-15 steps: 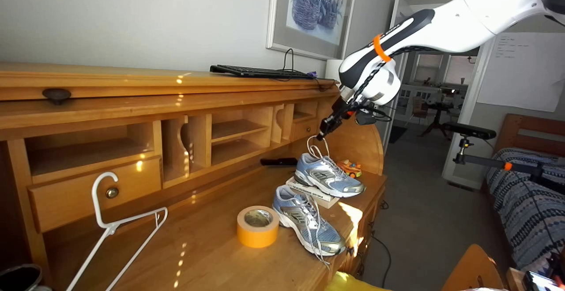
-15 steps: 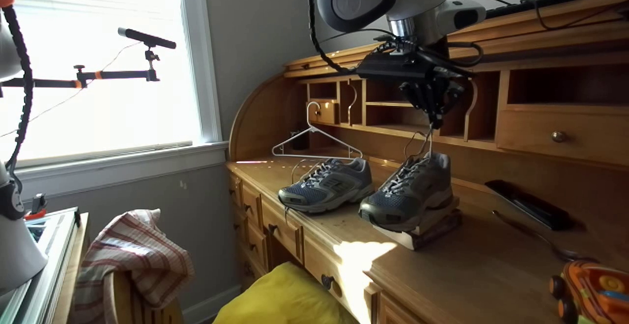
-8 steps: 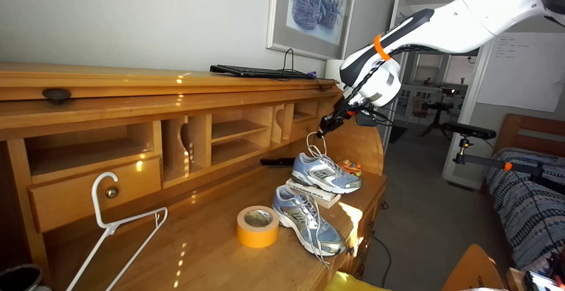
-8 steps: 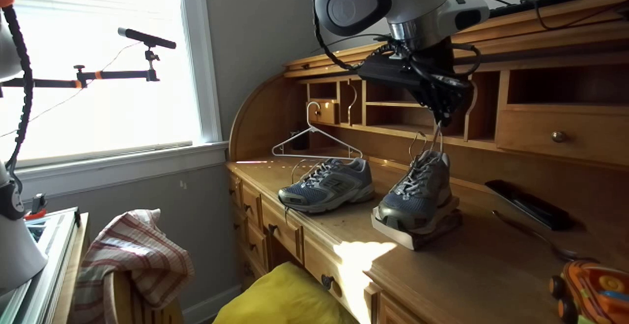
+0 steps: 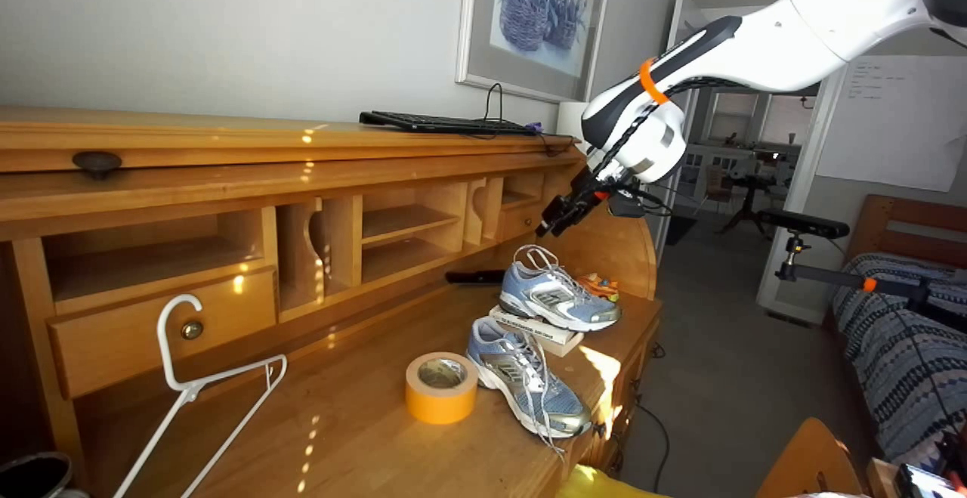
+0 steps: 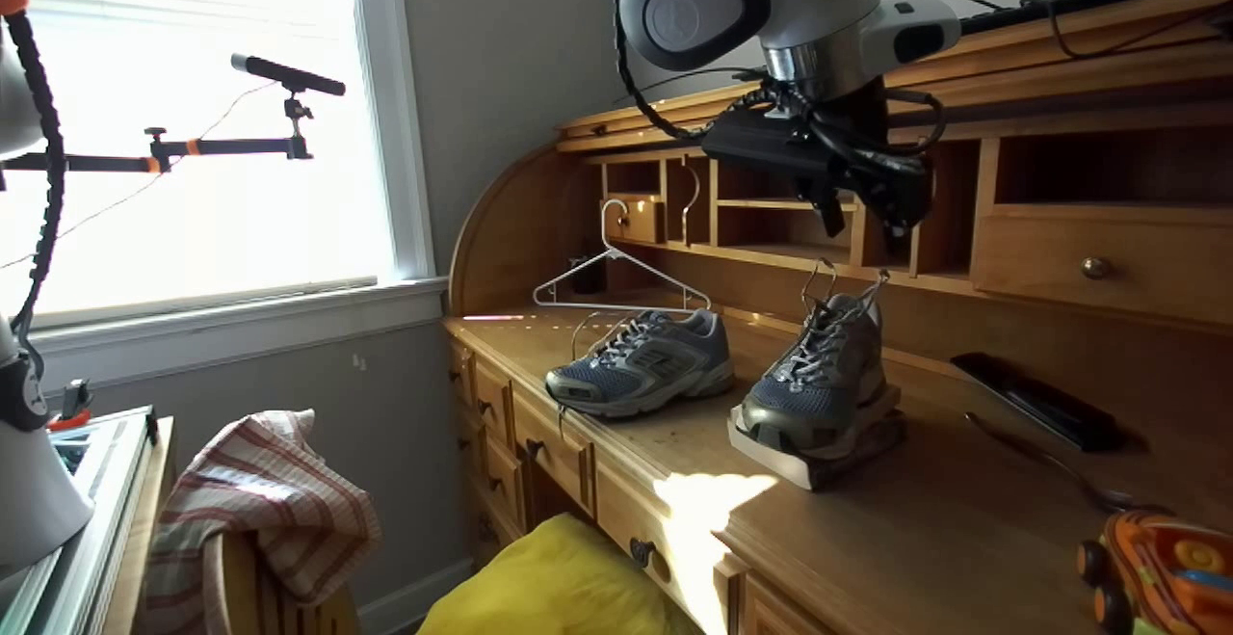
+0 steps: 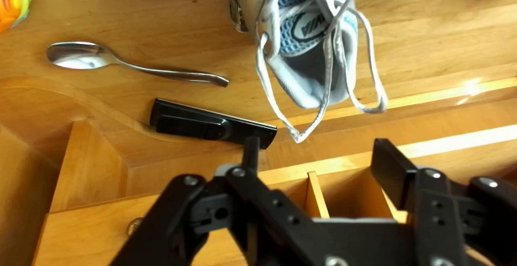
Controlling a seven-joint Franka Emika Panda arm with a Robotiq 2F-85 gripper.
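My gripper stands open in the wrist view, its black fingers well apart and only desk compartments visible between them. Just beyond the fingertips hangs the free loop of a white shoelace. That lace belongs to a blue and silver running shoe, which rests on a thick book on the wooden desk. In both exterior views the gripper hovers above this shoe's heel end without touching it. A matching shoe sits on the desk beside the book, laces loose.
A roll of orange tape and a white hanger are on the desk. Near the shoe lie a spoon, a black long object and an orange toy car. The desk's compartments rise behind; a keyboard lies on top.
The gripper, earlier shut on the lace loop, has opened, and the loop has dropped away from it. The raised shoe has shifted slightly back on the book.
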